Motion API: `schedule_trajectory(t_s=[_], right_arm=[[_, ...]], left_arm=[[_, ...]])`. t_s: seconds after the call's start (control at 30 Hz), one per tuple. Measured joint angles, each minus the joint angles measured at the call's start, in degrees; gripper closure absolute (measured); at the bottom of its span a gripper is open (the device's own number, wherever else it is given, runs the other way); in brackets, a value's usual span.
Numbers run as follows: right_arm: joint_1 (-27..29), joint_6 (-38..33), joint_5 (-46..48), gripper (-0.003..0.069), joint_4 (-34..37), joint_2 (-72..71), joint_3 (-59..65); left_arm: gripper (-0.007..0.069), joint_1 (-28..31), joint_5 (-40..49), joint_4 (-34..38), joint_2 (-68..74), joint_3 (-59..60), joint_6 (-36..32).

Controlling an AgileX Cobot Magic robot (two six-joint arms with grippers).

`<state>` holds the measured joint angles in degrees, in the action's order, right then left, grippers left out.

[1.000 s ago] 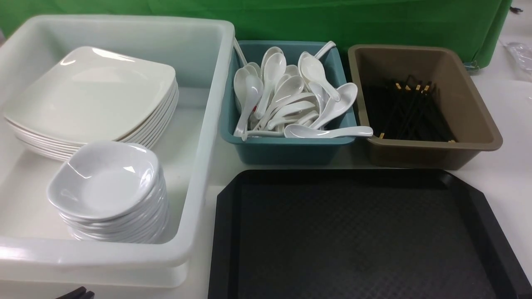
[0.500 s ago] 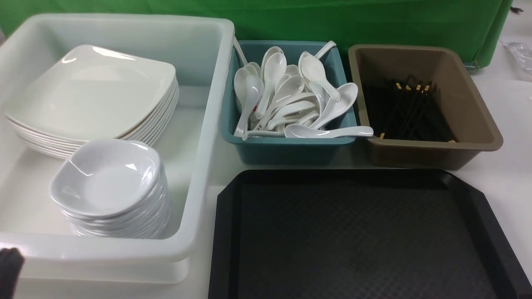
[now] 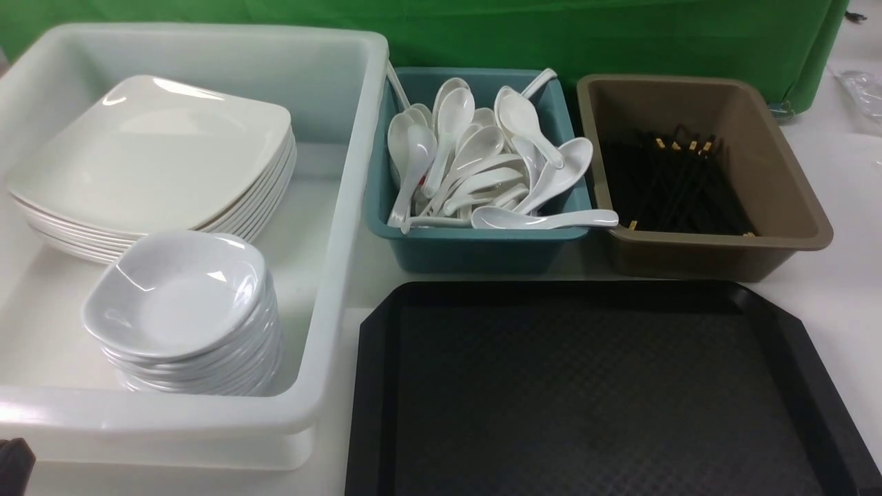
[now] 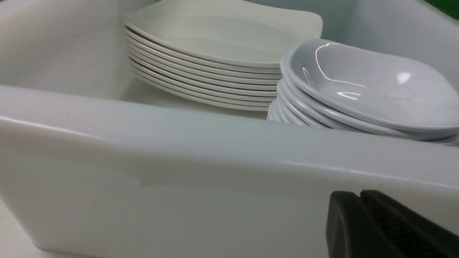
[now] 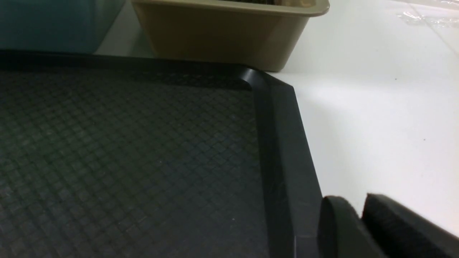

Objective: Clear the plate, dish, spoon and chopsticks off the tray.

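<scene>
At the far left of the front view, partly cut off by the frame, the left pincer [image 4: 358, 195], fingers together in a narrow, closed pose, near the outer wall of a large white bin [image 3: 348, 207]. Inside that bin, a leaning stack of white square plates [image 3: 158, 158], tilted, with glossy top face up; just nearer the camera, a tall stack of small white dishes [image 3: 176, 296], also leaning, rim of the top one tipped. Between bin and tray, a strip of white worktop [image 3: 331, 441]. Toward the center, a teal bin [image 3: 482, 251] heaped with white soup spoons [image 3: 455, 117], bowls and handles at many angles; across its near rim, one spoon [image 3: 513, 219] lying lengthwise, handle reaching toward the next bin. In front of the teal and brown bins, flat on the worktop, the black tray [image 3: 586, 386], textured face fully bare in the part on view. Behind its far right portion, a brown bin [image 3: 716, 258] with black chopsticks [image 3: 682, 186] jumbled inside, gold bands catching the light. Along the back, green cloth [image 3: 551, 34]. Over the tray's right edge in the right wrist view, the right pincer [image 5: 358, 197], blurred, tips narrowly parted. At far right, clear plastic [image 3: 865, 93] on the worktop.
</scene>
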<state>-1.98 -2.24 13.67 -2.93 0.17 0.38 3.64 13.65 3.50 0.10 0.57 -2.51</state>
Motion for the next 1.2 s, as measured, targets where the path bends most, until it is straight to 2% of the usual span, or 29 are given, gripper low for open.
schedule_trajectory(t_s=[1.2], right_arm=[[0.00,0.00,0.00,0.0431,0.00,0.00,0.00]], left_arm=[[0.0607,0.00,0.00,-0.05,0.00,0.00,0.14]])
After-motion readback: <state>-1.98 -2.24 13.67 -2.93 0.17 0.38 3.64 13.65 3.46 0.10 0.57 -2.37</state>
